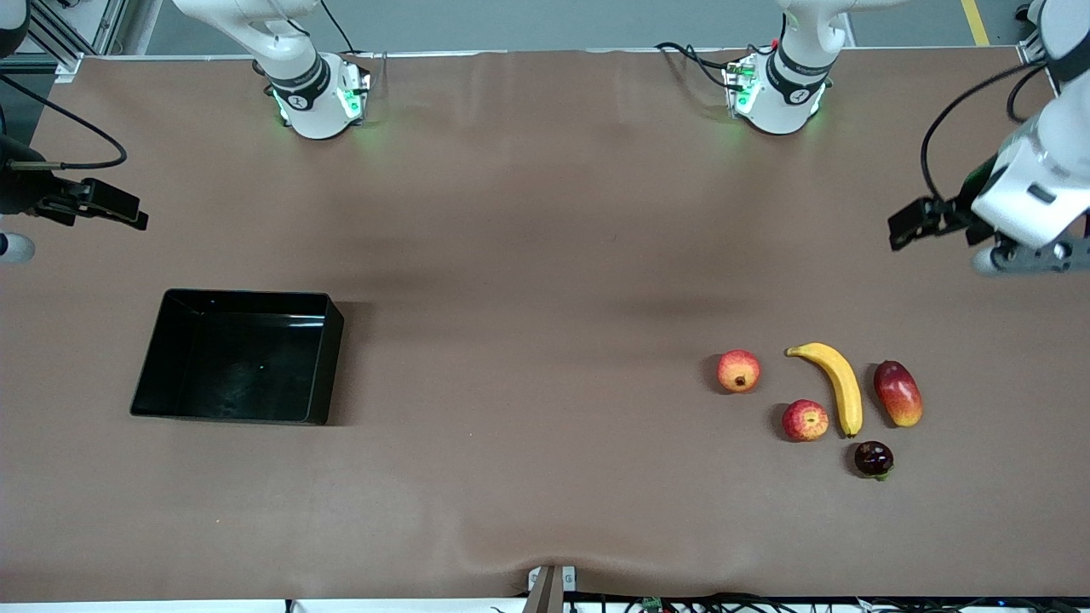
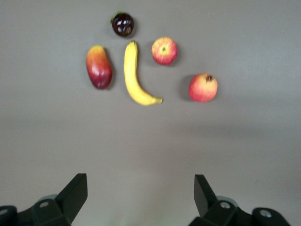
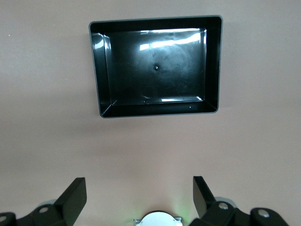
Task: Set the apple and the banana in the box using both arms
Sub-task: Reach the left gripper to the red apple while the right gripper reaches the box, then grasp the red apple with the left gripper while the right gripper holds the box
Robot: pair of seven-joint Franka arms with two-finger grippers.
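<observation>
brown matting covers the whole bench, and on it lie five fruits and one box. one apple, one banana, one orange-red round fruit with a dark crown, one oblong red-yellow mango and one small dark round fruit sit grouped toward the left arm's end of the bench, closer to the front edge than to the edge where the arm bases stand. the banana lies between the apple and the mango, just beside each with a thin gap of matting showing; the dark fruit is nearest the front edge, close to the banana's tip. the crowned fruit sits a little apart, on the box's side of the group.

the single black box stands toward the right arm's end, well apart from the fruits, with nothing in it. a broad stretch of bare matting runs between box and fruits, and more lies between both and the base edge.

two arms hang raised at the ends of the bench. the left gripper is over the left arm's end of the bench, fingers spread wide and holding nothing. the right gripper is over the right arm's end, fingers likewise apart with nothing between them.
</observation>
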